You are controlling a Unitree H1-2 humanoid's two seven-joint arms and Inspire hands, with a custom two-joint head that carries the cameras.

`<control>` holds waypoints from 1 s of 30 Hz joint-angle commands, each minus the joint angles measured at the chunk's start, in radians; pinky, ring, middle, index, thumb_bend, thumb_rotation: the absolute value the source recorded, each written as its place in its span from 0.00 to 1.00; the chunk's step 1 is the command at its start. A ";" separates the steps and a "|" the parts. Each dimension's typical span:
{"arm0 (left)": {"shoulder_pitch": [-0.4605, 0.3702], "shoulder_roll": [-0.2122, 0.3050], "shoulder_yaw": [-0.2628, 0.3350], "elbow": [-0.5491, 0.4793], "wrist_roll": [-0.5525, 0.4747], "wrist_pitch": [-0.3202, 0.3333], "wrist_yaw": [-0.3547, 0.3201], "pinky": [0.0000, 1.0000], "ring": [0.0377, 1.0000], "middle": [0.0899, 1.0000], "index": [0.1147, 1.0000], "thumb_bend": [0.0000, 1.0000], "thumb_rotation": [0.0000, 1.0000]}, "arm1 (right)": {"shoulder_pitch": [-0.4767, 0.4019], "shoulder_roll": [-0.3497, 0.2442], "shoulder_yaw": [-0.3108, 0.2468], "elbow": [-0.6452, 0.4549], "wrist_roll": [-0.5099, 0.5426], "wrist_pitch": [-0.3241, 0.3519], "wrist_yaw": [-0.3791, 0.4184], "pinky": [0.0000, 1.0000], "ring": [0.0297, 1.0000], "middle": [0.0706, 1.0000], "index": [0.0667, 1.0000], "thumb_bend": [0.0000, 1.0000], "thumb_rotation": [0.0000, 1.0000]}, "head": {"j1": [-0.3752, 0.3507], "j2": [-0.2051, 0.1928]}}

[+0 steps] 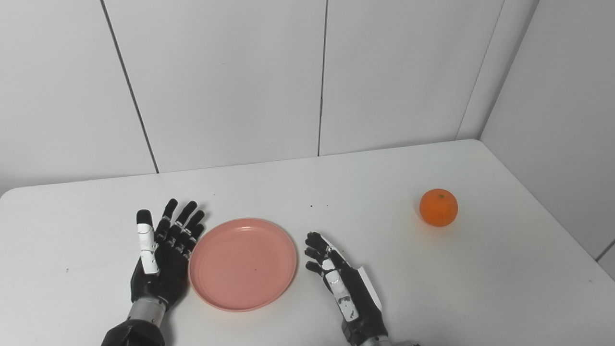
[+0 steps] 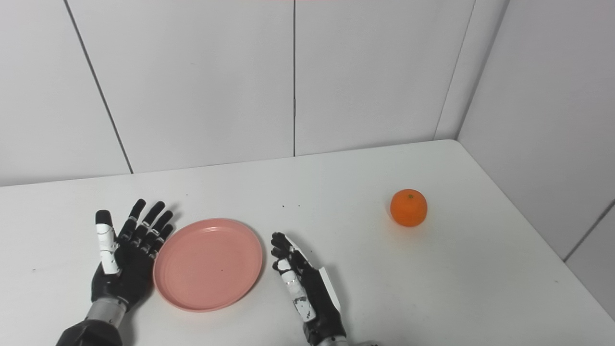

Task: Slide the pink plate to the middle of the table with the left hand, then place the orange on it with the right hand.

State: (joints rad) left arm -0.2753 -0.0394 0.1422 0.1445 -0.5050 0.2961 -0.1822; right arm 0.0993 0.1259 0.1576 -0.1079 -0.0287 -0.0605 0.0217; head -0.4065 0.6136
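Observation:
A round pink plate (image 1: 242, 263) lies flat on the white table (image 1: 307, 192), left of the table's middle and near the front edge. My left hand (image 1: 163, 254) lies open, palm up, right against the plate's left rim, with its fingers spread. My right hand (image 1: 338, 281) is open and empty just right of the plate, a small gap from the rim, fingers slightly curled. An orange (image 1: 438, 207) sits alone on the table far to the right, well beyond my right hand. The plate (image 2: 208, 264) and the orange (image 2: 408, 207) also show in the right eye view.
White wall panels (image 1: 307, 81) stand behind the table and along its right side (image 1: 567, 120). A few small dark specks (image 1: 319, 205) lie on the table behind the plate. The table's right edge runs diagonally near the orange.

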 commanded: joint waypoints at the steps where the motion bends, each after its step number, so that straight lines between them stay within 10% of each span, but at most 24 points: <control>1: 0.044 -0.004 -0.004 0.048 0.018 0.035 0.021 1.00 0.90 0.89 1.00 0.93 0.81 | 0.015 0.003 0.003 0.036 0.002 -0.032 0.000 0.86 0.89 0.89 0.87 0.89 0.94 | 0.000 -0.002; 17: 0.037 -0.003 -0.009 0.063 0.025 0.026 0.026 1.00 0.90 0.89 1.00 0.94 0.81 | 0.026 0.008 -0.046 -0.032 -0.016 -0.065 -0.065 0.85 0.88 0.88 0.86 0.84 0.91 | -0.003 -0.002; 30: 0.018 -0.002 -0.010 0.101 0.023 0.003 0.019 1.00 0.90 0.88 1.00 0.93 0.83 | -0.066 -0.034 -0.093 -0.173 -0.304 -0.047 -0.171 0.78 0.86 0.87 0.83 0.89 1.00 | -0.013 -0.018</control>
State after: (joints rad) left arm -0.2931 -0.0410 0.1343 0.1868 -0.5049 0.2566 -0.1908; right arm 0.0665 0.0944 0.0672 -0.2387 -0.3161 -0.0959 -0.1398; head -0.4203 0.5967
